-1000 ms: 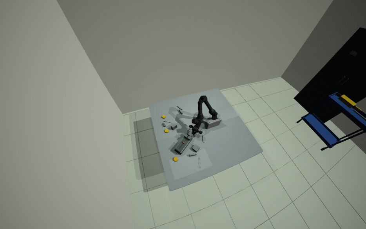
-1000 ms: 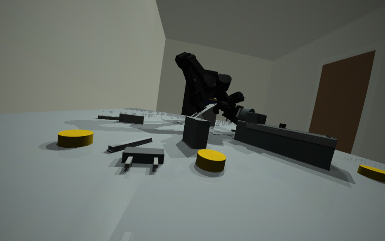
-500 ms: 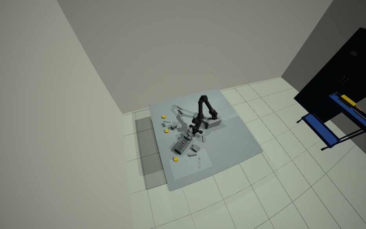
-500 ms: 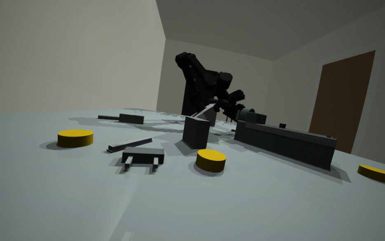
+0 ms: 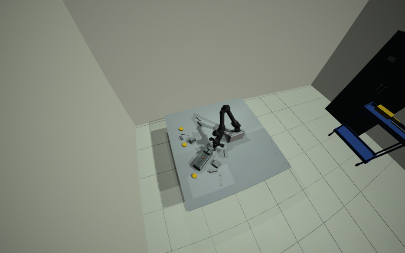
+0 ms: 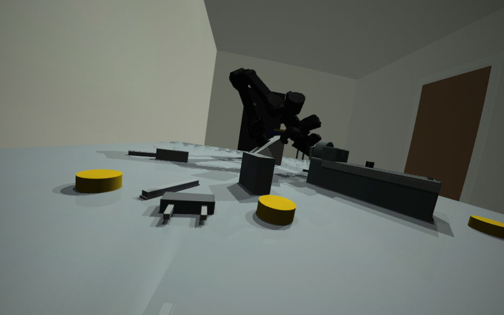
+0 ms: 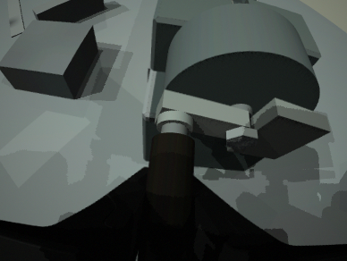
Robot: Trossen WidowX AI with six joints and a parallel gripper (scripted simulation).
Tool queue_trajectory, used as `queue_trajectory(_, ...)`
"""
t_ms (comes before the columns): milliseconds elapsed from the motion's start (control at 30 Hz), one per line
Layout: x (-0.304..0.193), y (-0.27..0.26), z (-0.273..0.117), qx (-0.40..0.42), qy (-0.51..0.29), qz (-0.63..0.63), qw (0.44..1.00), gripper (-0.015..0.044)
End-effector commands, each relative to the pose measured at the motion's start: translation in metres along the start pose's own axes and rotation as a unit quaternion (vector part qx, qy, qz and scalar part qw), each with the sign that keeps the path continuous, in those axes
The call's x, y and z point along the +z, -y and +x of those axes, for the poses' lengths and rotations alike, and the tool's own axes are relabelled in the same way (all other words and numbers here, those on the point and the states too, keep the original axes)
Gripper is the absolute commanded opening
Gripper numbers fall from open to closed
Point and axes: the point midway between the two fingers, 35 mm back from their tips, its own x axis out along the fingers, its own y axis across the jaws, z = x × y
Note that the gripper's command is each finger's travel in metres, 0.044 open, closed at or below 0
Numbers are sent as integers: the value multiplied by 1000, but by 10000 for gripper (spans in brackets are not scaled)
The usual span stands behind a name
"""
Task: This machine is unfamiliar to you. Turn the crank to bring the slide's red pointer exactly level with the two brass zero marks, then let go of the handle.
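The machine (image 5: 197, 166) (image 6: 371, 191) is a long dark box with a grey drum (image 7: 237, 40) at its arm-side end. The slide's red pointer (image 5: 202, 157) is a tiny spot partway along the top; the brass zero marks are too small to tell, so its level against them cannot be read. The pale crank arm (image 7: 206, 109) crosses in front of the drum, with a block (image 7: 291, 130) at its right end. The brown handle (image 7: 171, 156) stands out from its left end. My gripper (image 7: 165, 178) is shut on the handle; in the top and exterior views the arm hides the grip.
A grey block (image 7: 45, 49) (image 5: 216, 163) lies beside the machine. Another block (image 5: 192, 140) (image 6: 256, 172) stands on its other side. Yellow discs (image 5: 184, 144) (image 6: 276, 210), thin bars and a two-pronged piece (image 6: 187, 203) lie on the table (image 5: 253, 160).
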Motion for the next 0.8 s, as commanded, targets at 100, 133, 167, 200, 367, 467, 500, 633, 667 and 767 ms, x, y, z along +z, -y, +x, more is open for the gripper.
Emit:
queue_trajectory(100, 6, 2, -6, -1, 4, -1, 1000, 0)
queue_trajectory(133, 7, 2, -7, -1, 4, -1, 1000, 0)
queue_trajectory(167, 7, 2, -7, -1, 4, -1, 1000, 0)
queue_trajectory(200, 7, 3, -8, -1, 4, -1, 1000, 0)
queue_trajectory(367, 8, 4, -8, -1, 4, -1, 1000, 0)
queue_trajectory(467, 8, 4, -8, -1, 4, -1, 1000, 0)
queue_trajectory(500, 8, 4, -8, -1, 4, -1, 1000, 0)
queue_trajectory(633, 8, 4, -8, -1, 4, -1, 1000, 0)
queue_trajectory(667, 8, 4, -8, -1, 4, -1, 1000, 0)
queue_trajectory(767, 8, 4, -8, -1, 4, -1, 1000, 0)
